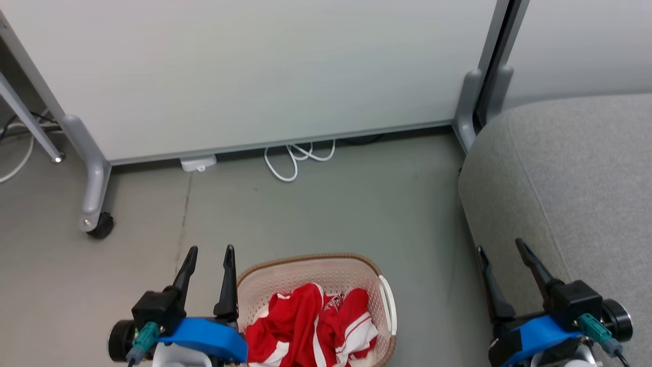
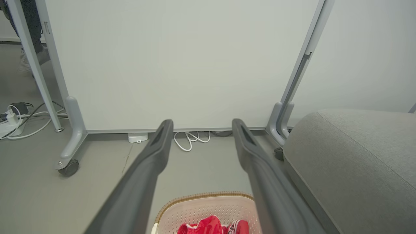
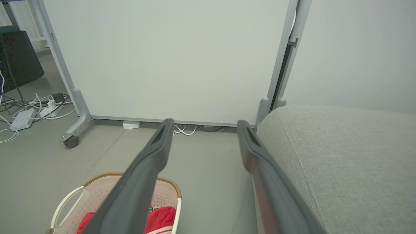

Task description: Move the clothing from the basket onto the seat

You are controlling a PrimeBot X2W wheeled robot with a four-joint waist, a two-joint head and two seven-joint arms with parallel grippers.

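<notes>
On the floor (image 1: pixel 331 214) right in front of me sits the basket (image 1: pixel 305 278), and the clothing (image 1: pixel 310 326) is all inside it. It's a crumpled red heap with white stripes, bunched across the middle, with the inside of the basket's far wall bare. I can't cleanly tell where one garment ends and the next begins.

My left hand (image 1: pixel 211 248) hovers just beside the basket's left rim, fingers spread wide, nothing between them. My right hand (image 1: pixel 499 244) hangs over by the rounded edge of the seat (image 1: pixel 570 178), also spread wide and carrying nothing. I can't tell whether it brushes the upholstery.

The seat stands to the right of the basket with a strip of bare floor between them. There's no red fabric on the stretch of grey cushion I can see.

So by my reckoning the job hasn't started. Nothing is lifted and nothing delivered, so every step is ahead of me: reach down into the heap, pinch a piece, carry it across to the right, lay it on the cushion, then go back for the rest. The left hand looks best placed for the first dip.

Behind it all is the white partition (image 1: pixel 254 76) on casters, with a looped white cable (image 1: pixel 293 158) at its foot, well apart from that path.
</notes>
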